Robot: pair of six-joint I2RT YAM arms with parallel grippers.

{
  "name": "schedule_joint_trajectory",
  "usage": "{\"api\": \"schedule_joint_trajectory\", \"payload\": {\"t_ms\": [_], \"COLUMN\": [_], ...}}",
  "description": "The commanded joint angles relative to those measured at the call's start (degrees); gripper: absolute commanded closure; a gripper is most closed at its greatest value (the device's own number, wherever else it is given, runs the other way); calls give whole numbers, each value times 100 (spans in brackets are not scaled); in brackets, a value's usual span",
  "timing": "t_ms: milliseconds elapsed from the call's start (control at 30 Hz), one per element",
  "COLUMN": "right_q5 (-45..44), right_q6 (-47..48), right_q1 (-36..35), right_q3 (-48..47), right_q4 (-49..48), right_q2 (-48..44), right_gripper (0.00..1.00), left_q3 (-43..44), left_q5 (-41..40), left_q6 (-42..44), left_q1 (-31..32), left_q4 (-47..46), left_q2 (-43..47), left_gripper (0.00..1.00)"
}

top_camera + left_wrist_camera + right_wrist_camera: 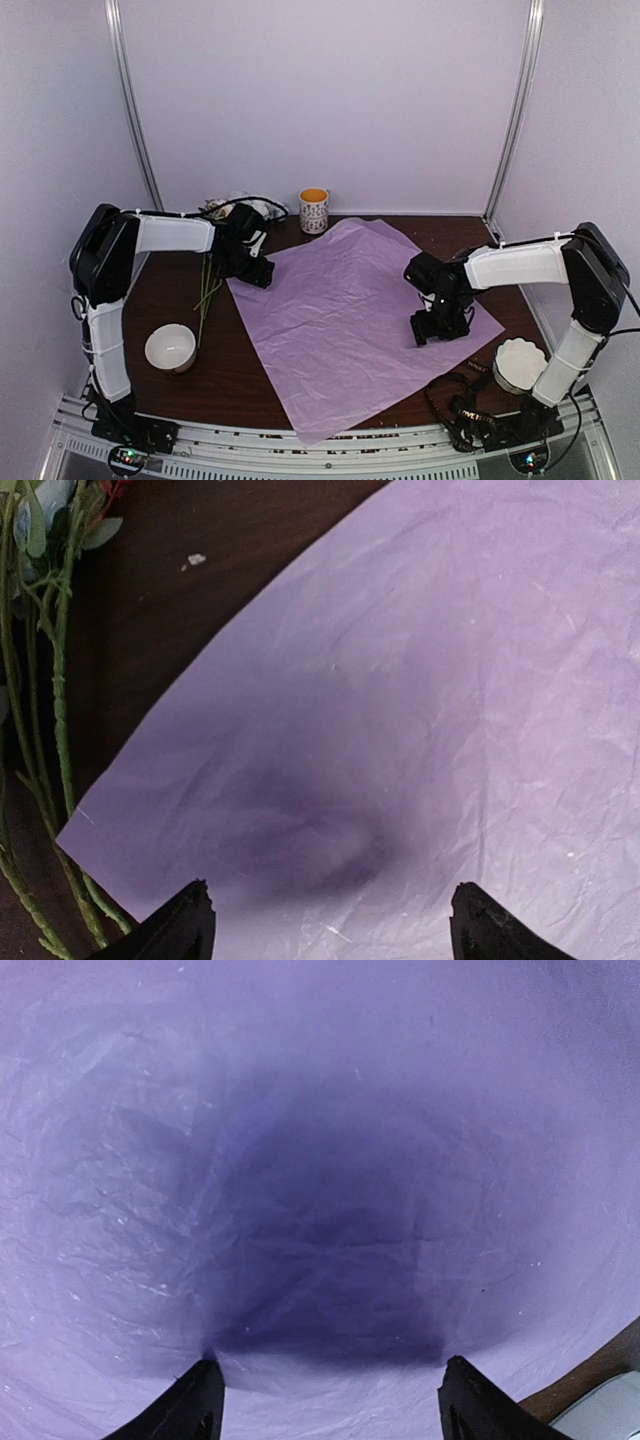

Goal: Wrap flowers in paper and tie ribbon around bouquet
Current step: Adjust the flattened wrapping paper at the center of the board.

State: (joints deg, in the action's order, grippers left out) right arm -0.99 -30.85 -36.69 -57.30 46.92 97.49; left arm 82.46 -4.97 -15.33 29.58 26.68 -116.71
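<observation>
The paper (345, 320) lies spread flat on the dark tabletop (225, 385), lilac face up, turned so that its corners point outward like a diamond. The left fingers (258, 272) hover over its left corner, spread wide with nothing between them. The right fingers (438, 330) hang low over its right part, also wide apart and holding nothing. The flowers (207, 285) lie on the tabletop just beside the paper's left edge, with the blooms toward the back wall. The ribbon (468, 408) lies near the right arm's base. A cup (314, 211) stands behind the paper, and a white bowl (170, 348) sits at front left.
</observation>
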Motion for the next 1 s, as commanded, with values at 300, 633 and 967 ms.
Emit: {"api": "schedule_joint_trajectory", "payload": {"t_ms": [300, 633, 967], "right_q5": [-35, 83, 195], "right_q6": [-605, -165, -193], "right_q1": [518, 1343, 1041], "right_q3": [-681, -1590, -1506], "right_q4": [-265, -88, -181], "right_q2": [748, 1225, -518], "right_gripper": [27, 27, 25], "left_q3": [-1561, -1716, -598], "left_q5": [797, 1218, 496], "left_q6": [-20, 46, 219], "left_q1": [-49, 233, -777], "left_q4": [-373, -403, 333], "left_q2": [428, 1192, 1731], "left_gripper": [30, 27, 18]}}
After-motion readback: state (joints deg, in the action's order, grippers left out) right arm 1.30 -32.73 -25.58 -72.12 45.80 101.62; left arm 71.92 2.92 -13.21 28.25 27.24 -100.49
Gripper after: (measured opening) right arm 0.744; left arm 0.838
